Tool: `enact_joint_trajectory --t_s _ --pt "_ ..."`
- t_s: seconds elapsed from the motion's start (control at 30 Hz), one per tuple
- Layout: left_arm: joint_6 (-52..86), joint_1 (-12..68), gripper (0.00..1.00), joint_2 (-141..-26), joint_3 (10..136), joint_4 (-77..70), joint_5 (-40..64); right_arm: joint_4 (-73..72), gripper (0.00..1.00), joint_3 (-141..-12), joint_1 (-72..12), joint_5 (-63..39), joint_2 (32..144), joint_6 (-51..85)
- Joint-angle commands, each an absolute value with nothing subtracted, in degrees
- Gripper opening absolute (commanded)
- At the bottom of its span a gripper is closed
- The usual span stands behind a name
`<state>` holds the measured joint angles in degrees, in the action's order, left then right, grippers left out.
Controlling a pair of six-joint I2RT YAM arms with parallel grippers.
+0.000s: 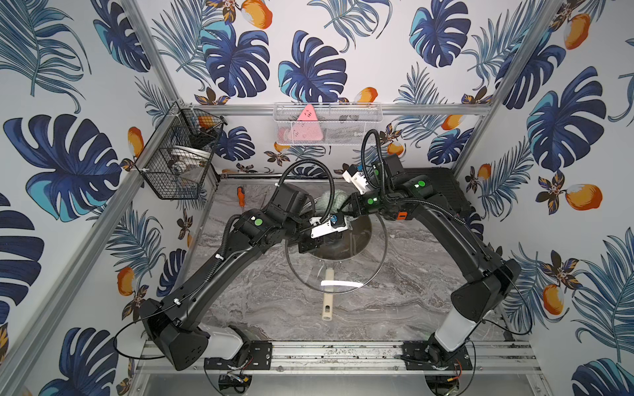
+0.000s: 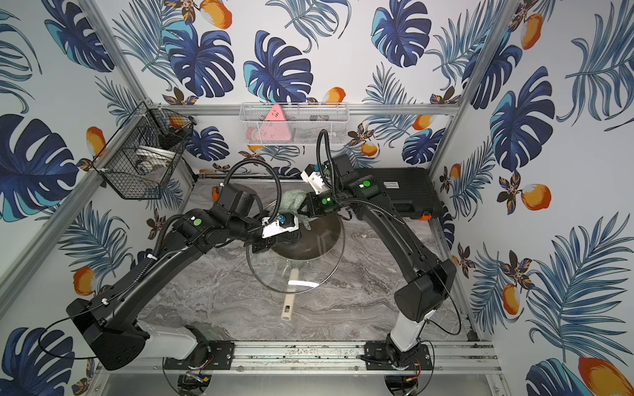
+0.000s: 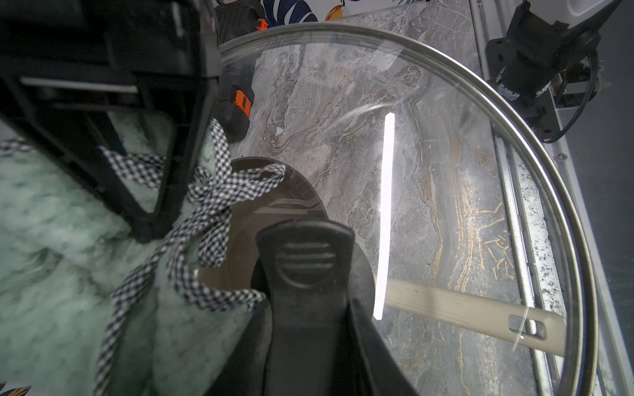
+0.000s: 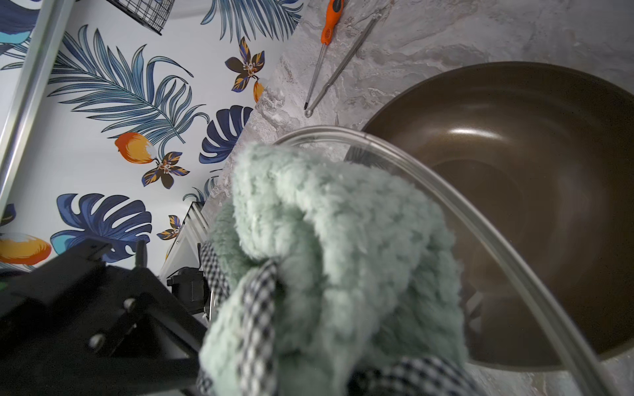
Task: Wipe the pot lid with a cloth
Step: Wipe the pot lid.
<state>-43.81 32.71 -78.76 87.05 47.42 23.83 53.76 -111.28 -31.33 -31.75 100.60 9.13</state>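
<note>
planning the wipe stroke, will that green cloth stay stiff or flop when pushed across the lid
Probably floppy: the cloth hangs bunched in soft folds. Likely light, given its fluffy pile. Its loose checked ribbon could snag.

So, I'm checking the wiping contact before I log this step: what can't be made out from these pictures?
- Where the cloth meets the pot lid: in the right wrist view the cloth's own bulk covers it.
- Most of the left gripper's hold on the lid's handle: cut off by the left wrist view's edge; its wrist covers it in both top views.
- Black wire basket's contents: too small in both top views.
</note>
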Motion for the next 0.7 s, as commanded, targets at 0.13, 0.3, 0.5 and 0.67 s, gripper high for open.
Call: enact_joint_trajectory --t_s 0.13,0.3,0.5,0.67 --pt "-47.98 32.61 0.0 -79.62 89.97 43.04 28.43 58.56 0.0 -117.03 -31.55 -35.91 104.35 5.49" --pt "-49.97 32.66 0.0 -80.06 91.12 44.7 29.87 59.82 0.0 -118.52 -31.58 -38.57 105.55 4.18" --pt "-51.94 32.63 0.0 -81.1 93.08 47.46 31.49 61.55 0.0 -120.0 -32.73 -40.96 106.65 1.84" --pt "-52.03 32.67 0.0 -80.79 92.56 47.36 33.36 63.57 0.0 -121.96 -34.13 -40.91 108.25 0.49"
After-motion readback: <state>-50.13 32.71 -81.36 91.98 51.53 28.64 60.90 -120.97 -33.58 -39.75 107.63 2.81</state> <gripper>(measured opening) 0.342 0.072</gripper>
